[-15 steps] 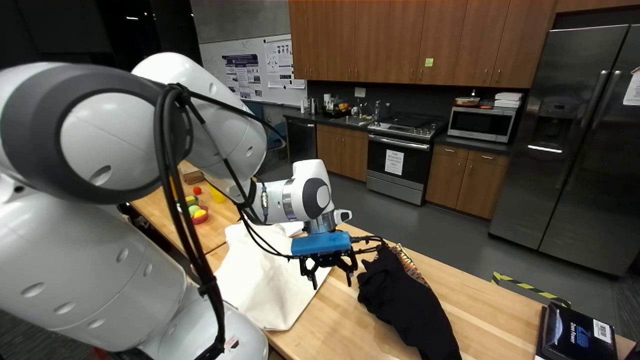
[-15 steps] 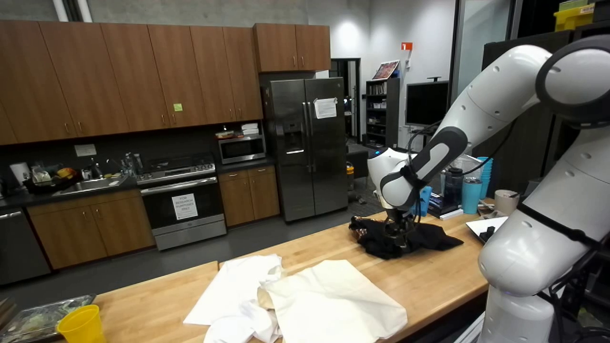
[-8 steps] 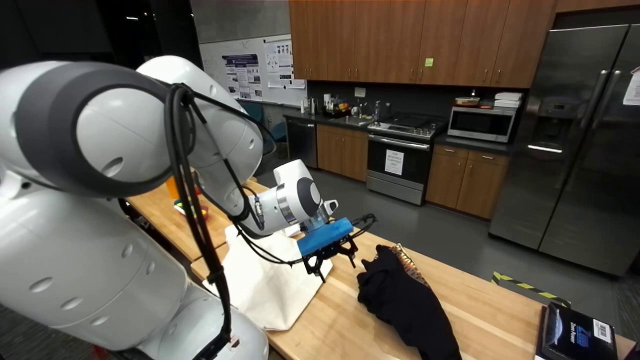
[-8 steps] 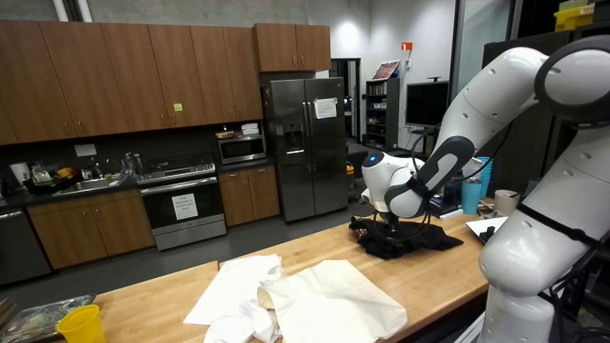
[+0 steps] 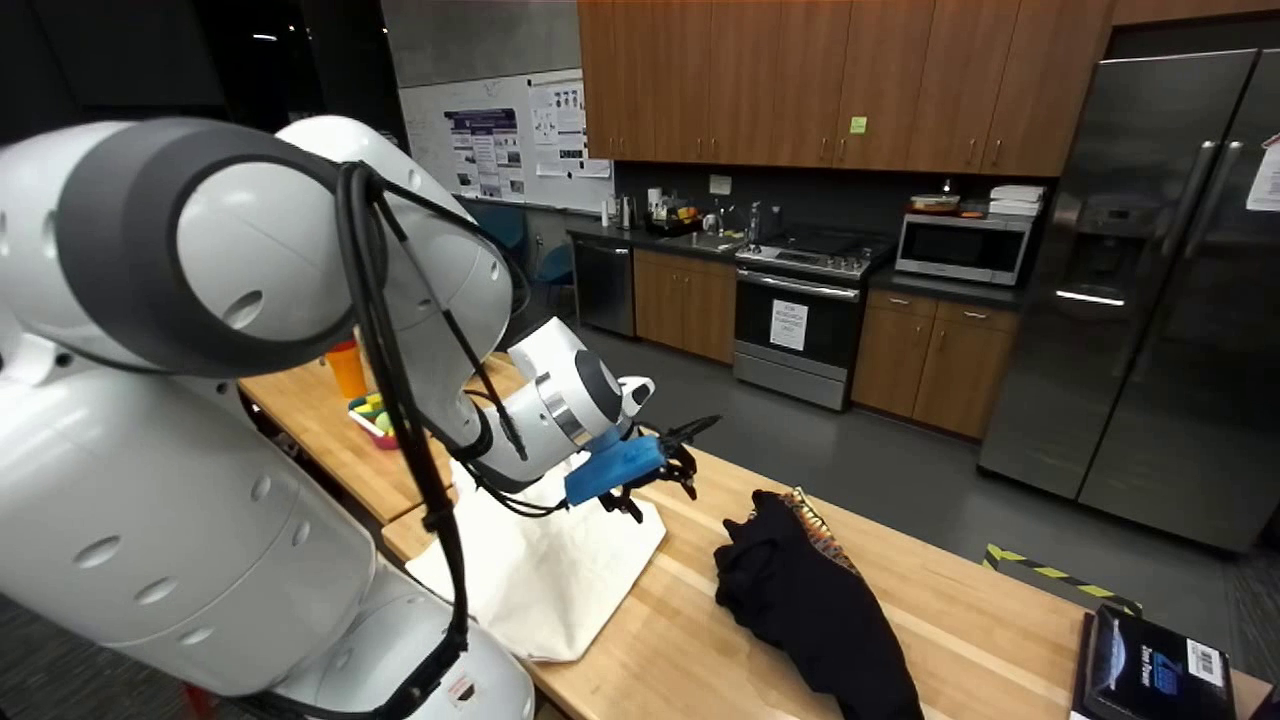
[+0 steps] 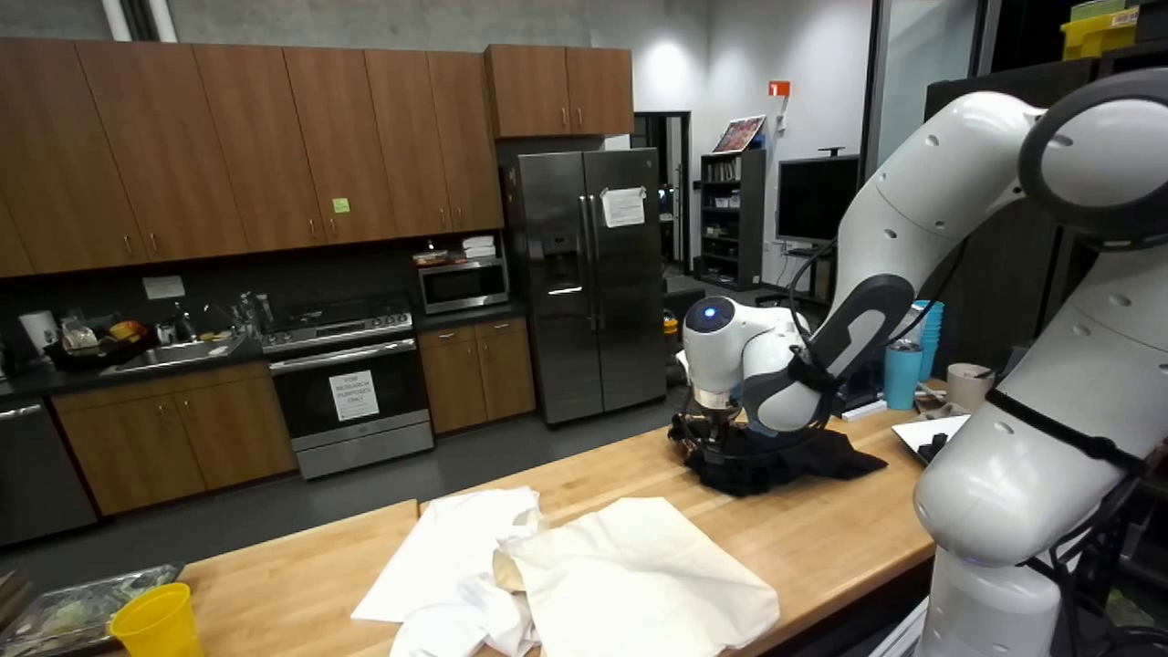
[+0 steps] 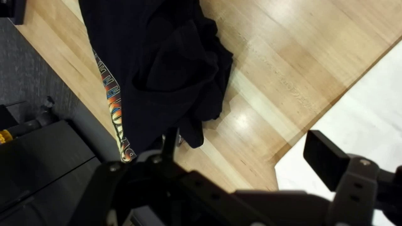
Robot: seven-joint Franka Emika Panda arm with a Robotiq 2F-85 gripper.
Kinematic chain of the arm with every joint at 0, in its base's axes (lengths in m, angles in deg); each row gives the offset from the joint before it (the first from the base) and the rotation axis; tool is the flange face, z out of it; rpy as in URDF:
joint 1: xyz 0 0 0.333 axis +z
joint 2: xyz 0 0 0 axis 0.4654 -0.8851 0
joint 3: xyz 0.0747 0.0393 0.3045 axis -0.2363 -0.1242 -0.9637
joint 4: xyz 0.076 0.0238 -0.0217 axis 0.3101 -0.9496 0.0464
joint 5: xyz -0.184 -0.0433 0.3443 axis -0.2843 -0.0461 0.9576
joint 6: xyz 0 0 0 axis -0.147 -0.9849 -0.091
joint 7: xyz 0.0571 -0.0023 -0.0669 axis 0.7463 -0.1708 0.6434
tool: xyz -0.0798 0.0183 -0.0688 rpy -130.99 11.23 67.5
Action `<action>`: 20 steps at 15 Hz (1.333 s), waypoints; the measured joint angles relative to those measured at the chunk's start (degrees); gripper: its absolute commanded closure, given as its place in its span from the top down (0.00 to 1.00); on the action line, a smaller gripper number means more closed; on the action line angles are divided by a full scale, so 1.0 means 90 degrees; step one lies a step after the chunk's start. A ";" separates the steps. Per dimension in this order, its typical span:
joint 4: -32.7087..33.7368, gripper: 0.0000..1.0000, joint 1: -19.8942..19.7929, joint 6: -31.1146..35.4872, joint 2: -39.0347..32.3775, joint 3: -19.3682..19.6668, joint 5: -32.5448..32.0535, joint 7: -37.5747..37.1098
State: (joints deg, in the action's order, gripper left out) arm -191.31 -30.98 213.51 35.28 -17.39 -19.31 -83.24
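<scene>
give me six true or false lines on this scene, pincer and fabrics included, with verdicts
1. The pincer stands open. True.
2. The black garment lies on the table. True.
3. The pincer grips the black garment. False: it holds nothing.
4. Every cup lies on its side. False: the yellow cup stands upright.
5. The cream cloth lies beside a white cloth. True.
6. The cream cloth covers the black garment. False: they lie apart.

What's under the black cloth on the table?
The black cloth lies on the wooden table. Colorful lettering shows along one edge; anything else underneath is covered, so I can't tell.
</scene>
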 measured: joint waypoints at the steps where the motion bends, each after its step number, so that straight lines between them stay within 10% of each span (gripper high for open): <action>1: -0.0004 1.00 -0.0006 0.0007 -0.0028 -0.0071 -0.0042 -0.0160; 9: 0.0247 1.00 -0.0128 0.0111 -0.0188 0.0053 0.0140 -0.0823; 17: 0.1998 1.00 -0.0306 -0.0147 -0.1735 0.1642 0.3833 0.1662; 20: 0.2312 1.00 -0.0310 -0.0255 -0.1999 0.1692 0.4007 0.1733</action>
State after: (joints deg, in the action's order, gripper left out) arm -170.50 -33.77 211.22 17.29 -2.16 16.76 -67.64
